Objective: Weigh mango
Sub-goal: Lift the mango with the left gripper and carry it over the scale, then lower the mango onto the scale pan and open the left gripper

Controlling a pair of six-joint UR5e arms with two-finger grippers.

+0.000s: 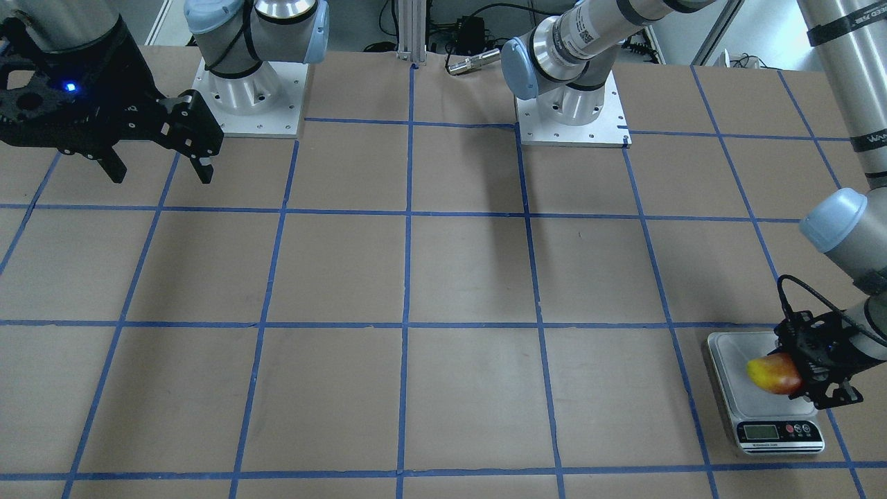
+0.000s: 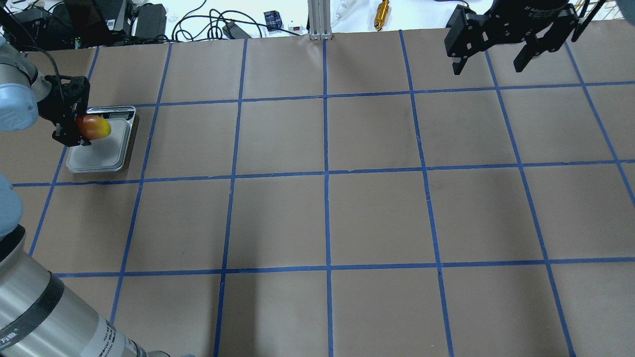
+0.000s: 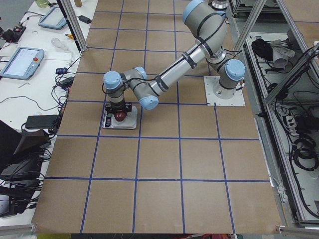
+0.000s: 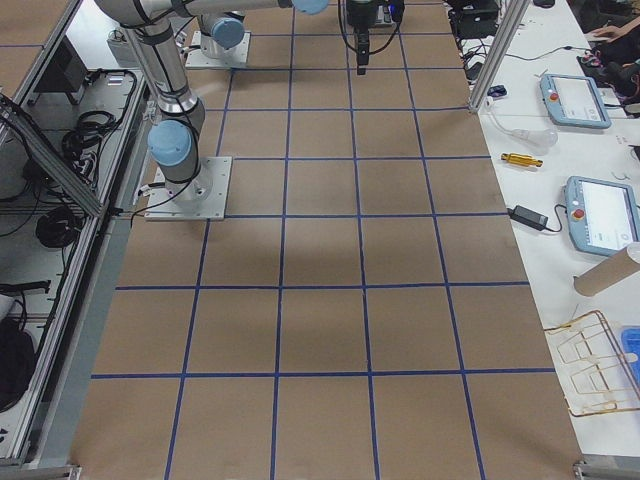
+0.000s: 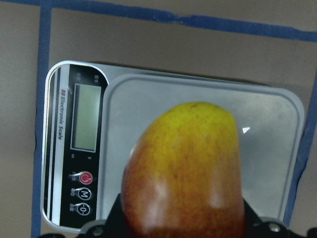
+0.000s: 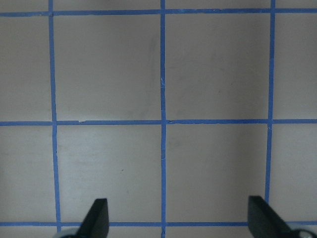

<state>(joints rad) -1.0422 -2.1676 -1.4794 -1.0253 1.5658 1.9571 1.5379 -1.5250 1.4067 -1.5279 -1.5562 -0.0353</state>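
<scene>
The mango (image 1: pixel 773 373), yellow at one end and red-orange at the other, is held in my left gripper (image 1: pixel 807 371) over the platform of the silver scale (image 1: pixel 741 346). In the overhead view the mango (image 2: pixel 93 127) hangs at the scale's (image 2: pixel 106 153) far left part, by the left gripper (image 2: pixel 74 126). The left wrist view shows the mango (image 5: pixel 185 173) above the scale's platform (image 5: pixel 267 129); whether it touches I cannot tell. My right gripper (image 2: pixel 491 62) is open and empty, high over the table's far right; its fingertips (image 6: pixel 96 218) show in the right wrist view.
The scale's display and buttons (image 5: pixel 84 148) sit on its far edge. The brown table carries a grid of blue tape lines (image 2: pixel 325 173). Cables and a brass tool (image 2: pixel 382 10) lie beyond the table's far edge. The arm bases (image 1: pixel 572 104) stand at the robot's side.
</scene>
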